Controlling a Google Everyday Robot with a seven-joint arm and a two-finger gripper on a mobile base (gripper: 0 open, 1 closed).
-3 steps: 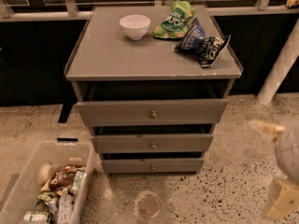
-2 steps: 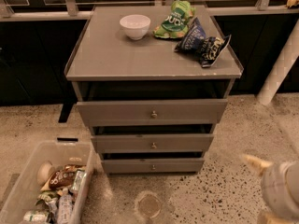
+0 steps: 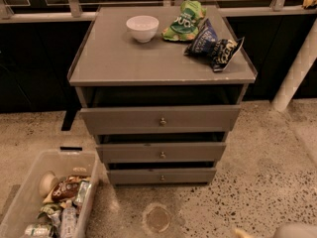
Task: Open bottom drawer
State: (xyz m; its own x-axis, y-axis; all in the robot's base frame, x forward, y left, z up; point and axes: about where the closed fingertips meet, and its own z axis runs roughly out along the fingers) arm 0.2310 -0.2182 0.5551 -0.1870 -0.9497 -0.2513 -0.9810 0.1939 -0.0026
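The bottom drawer [image 3: 161, 176] is the lowest and slimmest of three grey fronts on the grey cabinet [image 3: 114, 58], with a small round metal knob [image 3: 162, 177] at its centre. Its front sits back against the cabinet and none of its inside shows. Only a sliver of my gripper [image 3: 292, 230] shows, at the bottom right corner, low over the speckled floor. It is well to the right of the drawer and in front of it, touching nothing.
A white bowl [image 3: 142, 28], a green chip bag [image 3: 184, 21] and a dark blue chip bag [image 3: 214, 46] lie on the cabinet top. A clear bin [image 3: 29, 192] of snacks stands on the floor at bottom left. A white post [image 3: 294, 73] rises at right.
My gripper has dropped from the right side of the view to the bottom right corner, so most of it is now out of frame. The drawers have not moved.
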